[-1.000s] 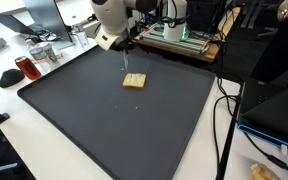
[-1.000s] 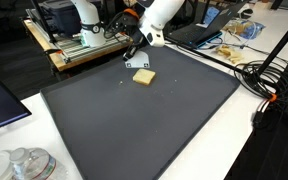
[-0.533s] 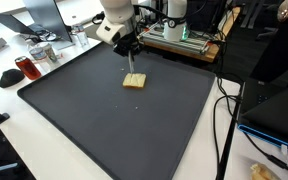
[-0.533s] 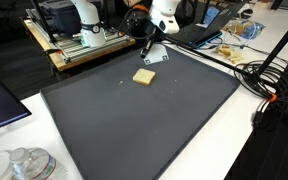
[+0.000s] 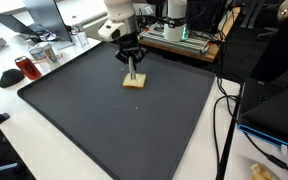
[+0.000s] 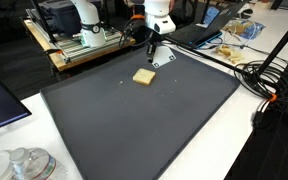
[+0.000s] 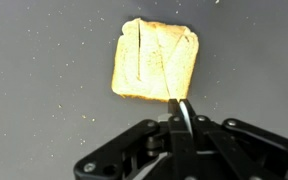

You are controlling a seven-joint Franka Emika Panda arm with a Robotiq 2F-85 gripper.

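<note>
Over the far end of the black mat (image 5: 104, 130), gripper (image 7: 181, 122) clamps a thin metal blade (image 7: 183, 106), tip at the toast slice (image 7: 156, 62) lying flat there. Likely approach step; next needs steady lowering.

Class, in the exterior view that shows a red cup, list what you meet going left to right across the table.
red cup → slice of toast → black cables
</note>
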